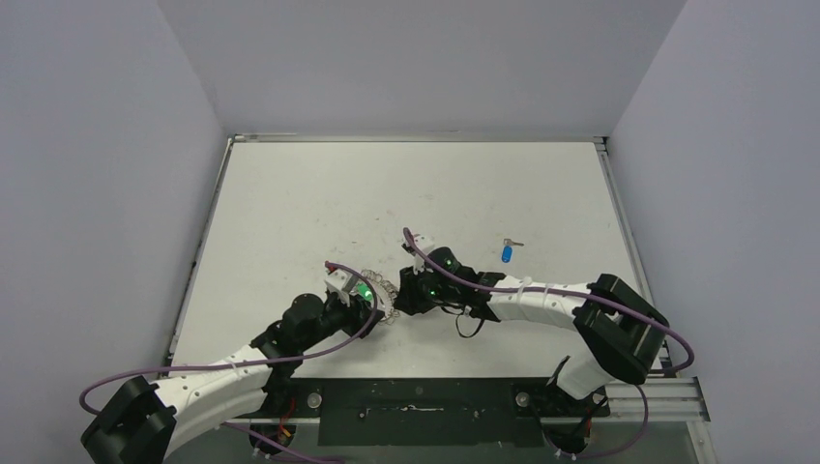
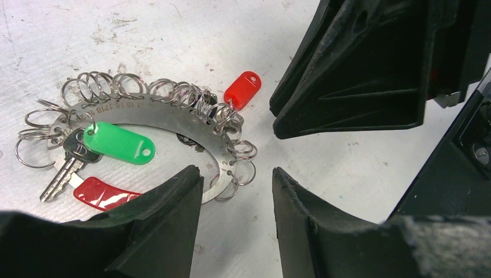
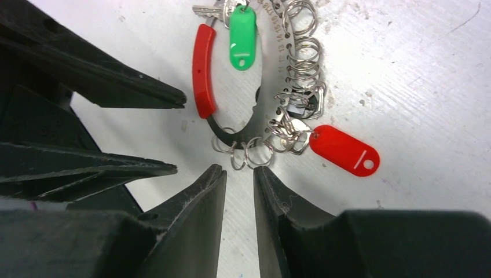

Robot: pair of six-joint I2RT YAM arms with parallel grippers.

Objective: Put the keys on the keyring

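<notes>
The keyring point(image 2: 145, 110) is a flat silvery arc hung with many small wire rings and a red curved section point(image 2: 101, 193). It also shows in the right wrist view point(image 3: 272, 87) and, small, between both grippers in the top view point(image 1: 382, 290). A green tag and a dark-headed key hang on it, seen too in the right wrist view point(image 3: 242, 35). The blue-headed key point(image 1: 507, 253) lies alone on the table to the right. My left gripper point(image 2: 237, 174) is open and empty, its tips at the ring's end. My right gripper point(image 3: 239, 169) is slightly open and empty, its tips just short of the small rings.
A red tag point(image 2: 242, 90) hangs on the keyring and also shows in the right wrist view point(image 3: 344, 150). The right gripper's fingers point(image 2: 347, 69) stand close opposite the left's. The white table point(image 1: 406, 193) has a raised rim, and grey walls enclose it.
</notes>
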